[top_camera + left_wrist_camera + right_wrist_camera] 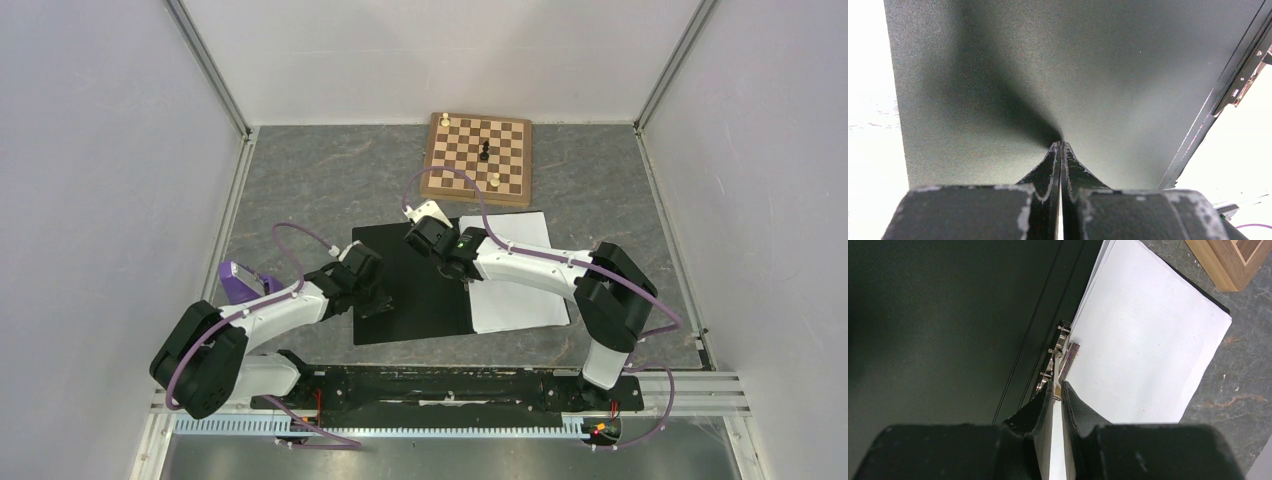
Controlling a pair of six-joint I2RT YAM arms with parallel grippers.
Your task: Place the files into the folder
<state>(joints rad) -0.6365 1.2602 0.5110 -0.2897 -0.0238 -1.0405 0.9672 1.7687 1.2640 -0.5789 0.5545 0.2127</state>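
From above, the folder [420,300] lies open on the grey veined desk [300,190], matte black inside, the files [520,300] a flat white stack on its right half. Left wrist: left jaws pressed together on the folder's grainy black panel. Right wrist: right jaws nearly together at its shiny metal clip [1060,340]; pinching or not, I cannot tell.

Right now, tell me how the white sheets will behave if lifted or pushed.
The sheets look thin and flat, so they would probably droop when lifted by one edge. Their edges sit slightly fanned, so a push may slide top sheets off the stack.
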